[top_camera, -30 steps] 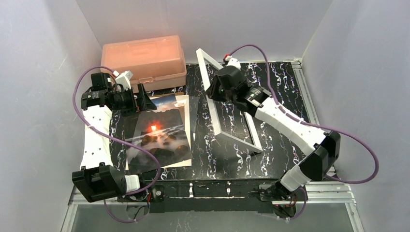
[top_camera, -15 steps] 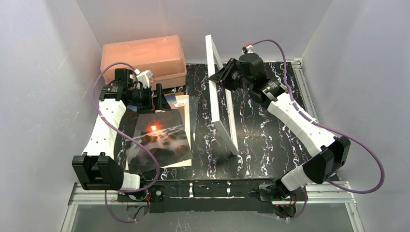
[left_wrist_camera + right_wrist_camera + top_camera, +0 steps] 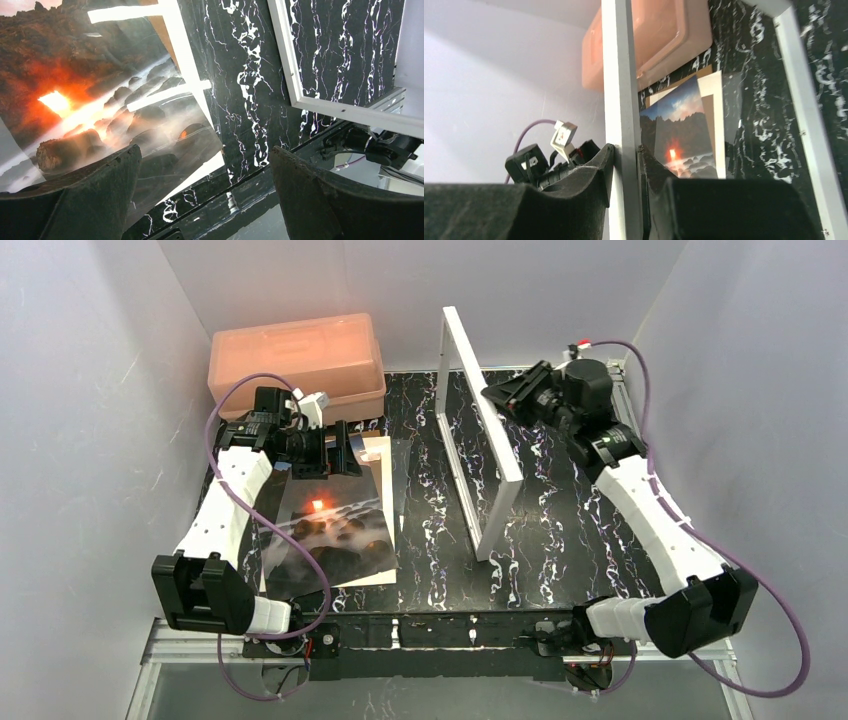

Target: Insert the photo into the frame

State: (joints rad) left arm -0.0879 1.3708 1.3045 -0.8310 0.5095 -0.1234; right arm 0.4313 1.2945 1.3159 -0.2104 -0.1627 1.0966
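1. On the left half of the black marbled table (image 3: 560, 510), the photo (image 3: 325, 525) lies flat, picture side up, with its near edge close to the arm bases. A brown backing board (image 3: 708, 112) shows from under its far end.
2. Over the far end of the photo hangs the left gripper (image 3: 205, 155), its fingers spread wide and holding nothing. It looks poised to come down on the print's edge, which a flat glossy sheet makes hard to catch.
3. Right of the photo and clear of it, the white frame (image 3: 480, 440) stands up on one long edge, running from near to far. Its near lower corner seems to rest on the table.
4. The right gripper (image 3: 626, 155) is clamped on the frame's far upper rail, one finger on each face. Held by this thin bar, the frame is free to turn over, probably to bring its open back upward for loading.
5. At the far left sits a salmon-pink plastic box (image 3: 297, 365), lid closed, out of the way of both arms.
6. The photo is not yet in the frame.
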